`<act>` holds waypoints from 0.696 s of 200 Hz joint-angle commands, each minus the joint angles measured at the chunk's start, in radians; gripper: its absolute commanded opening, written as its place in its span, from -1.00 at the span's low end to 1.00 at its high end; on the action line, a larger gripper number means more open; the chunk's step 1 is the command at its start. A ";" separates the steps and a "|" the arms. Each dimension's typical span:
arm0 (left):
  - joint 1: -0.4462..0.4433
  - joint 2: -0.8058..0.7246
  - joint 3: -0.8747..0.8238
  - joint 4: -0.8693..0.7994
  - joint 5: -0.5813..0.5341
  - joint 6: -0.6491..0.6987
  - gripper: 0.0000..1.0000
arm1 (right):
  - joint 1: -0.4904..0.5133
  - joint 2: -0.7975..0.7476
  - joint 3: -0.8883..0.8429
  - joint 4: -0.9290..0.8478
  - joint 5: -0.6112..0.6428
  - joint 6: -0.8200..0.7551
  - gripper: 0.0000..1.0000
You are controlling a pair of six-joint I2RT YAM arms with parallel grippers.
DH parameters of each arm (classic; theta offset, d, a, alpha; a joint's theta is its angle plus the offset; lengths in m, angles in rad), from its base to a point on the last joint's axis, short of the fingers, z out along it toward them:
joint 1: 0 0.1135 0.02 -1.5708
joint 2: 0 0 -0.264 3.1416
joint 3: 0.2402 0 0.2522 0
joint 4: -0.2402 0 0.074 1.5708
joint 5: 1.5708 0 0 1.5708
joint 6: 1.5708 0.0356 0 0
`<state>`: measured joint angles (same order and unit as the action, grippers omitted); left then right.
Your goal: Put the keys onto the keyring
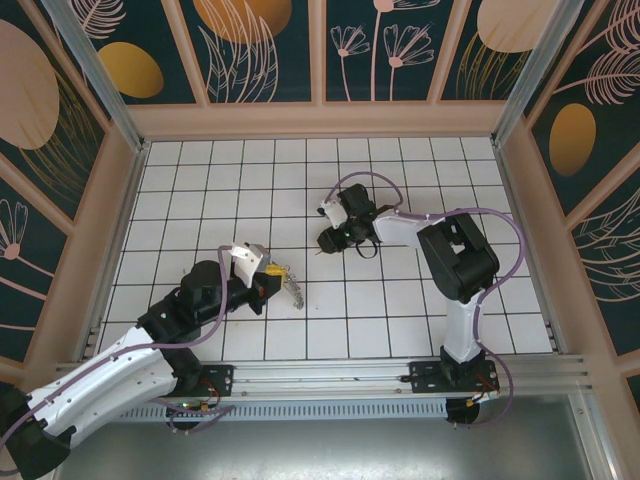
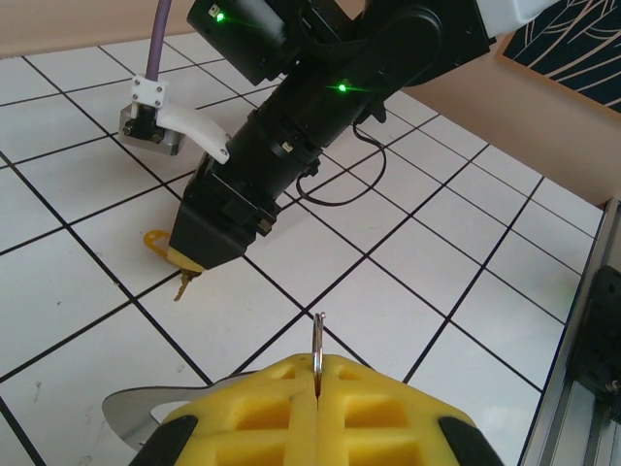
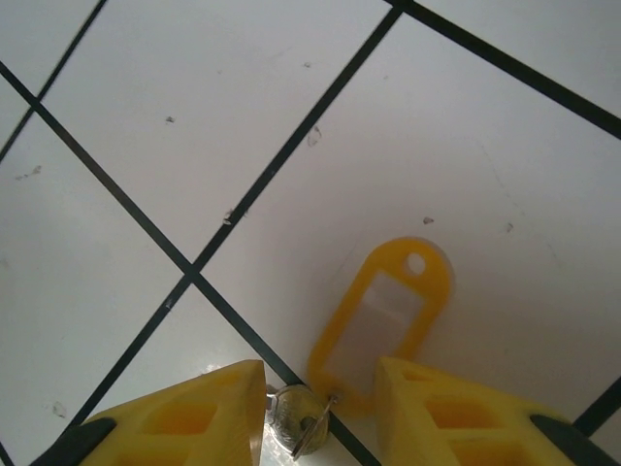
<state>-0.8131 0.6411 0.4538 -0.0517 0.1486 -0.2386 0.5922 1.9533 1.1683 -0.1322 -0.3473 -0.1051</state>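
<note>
While the left gripper [image 2: 317,367] is pressed tight on the keyring [image 2: 317,335], holding the thin wire loop on edge well above the tiled table [image 2: 87,291], the busier end of things is a little way beyond the keyring, where the right gripper [image 3: 320,383] points straight down at the tiles. To my eye the ring is offered up that way on purpose: standing on edge and clear of the surface, its free upper side is exposed, so something could be threaded onto it without the table getting in the way. Out past the keyring, the right gripper's yellow fingers [image 3: 184,422] stand apart, one on each side of a small silvery key [image 3: 294,422] lying flat on a grid line, with a yellow tag [image 3: 388,311] seemingly joined at its head. One finger touches the key's head and the other sits right against the tag's lower end. Whether they have any bite on the key I honestly cannot tell. Straddling it from above looks like the sensible way to lift such a thin, flat thing, though the tag crowding the gap could easily get pinched instead.
</note>
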 commanded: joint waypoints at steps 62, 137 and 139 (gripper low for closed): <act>-0.002 -0.011 -0.007 0.061 0.020 -0.001 -1.00 | 0.015 -0.032 -0.057 0.003 0.030 0.021 -0.49; -0.003 -0.013 -0.006 0.059 0.026 -0.004 -1.00 | 0.022 -0.069 -0.098 0.017 0.031 0.033 -0.55; -0.003 -0.014 -0.007 0.059 0.027 -0.004 -1.00 | 0.023 -0.069 -0.100 0.017 0.031 0.033 -0.54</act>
<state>-0.8131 0.6365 0.4503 -0.0471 0.1543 -0.2382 0.5995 1.9221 1.1011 -0.0933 -0.3222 -0.0898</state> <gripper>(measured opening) 0.044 0.211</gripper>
